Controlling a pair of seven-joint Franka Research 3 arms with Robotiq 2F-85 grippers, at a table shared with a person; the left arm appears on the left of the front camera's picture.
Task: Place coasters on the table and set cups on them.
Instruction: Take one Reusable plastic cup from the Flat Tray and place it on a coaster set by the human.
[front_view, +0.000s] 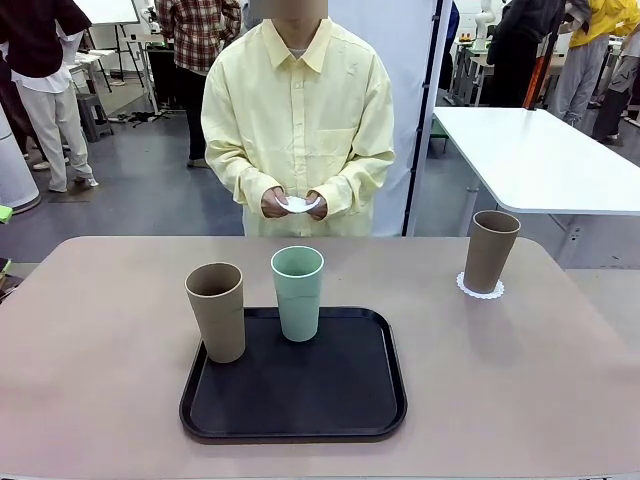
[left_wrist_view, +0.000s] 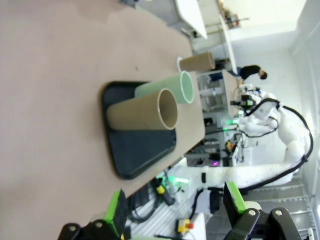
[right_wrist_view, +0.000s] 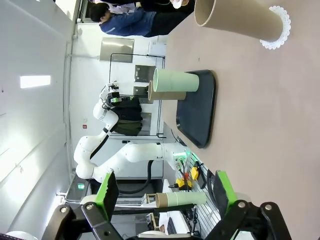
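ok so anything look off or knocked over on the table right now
Nothing stands out. Every cup is upright: one brown cup sits on its coaster, the green cup and the second brown cup stand on the black tray, the latter close to its left edge. No spills.

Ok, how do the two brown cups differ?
The left brown cup stands on the black tray, with no coaster beneath; the right brown cup stands on the table, on a white coaster. The left one is nearer the robot's side. Both are upright and the same shape.
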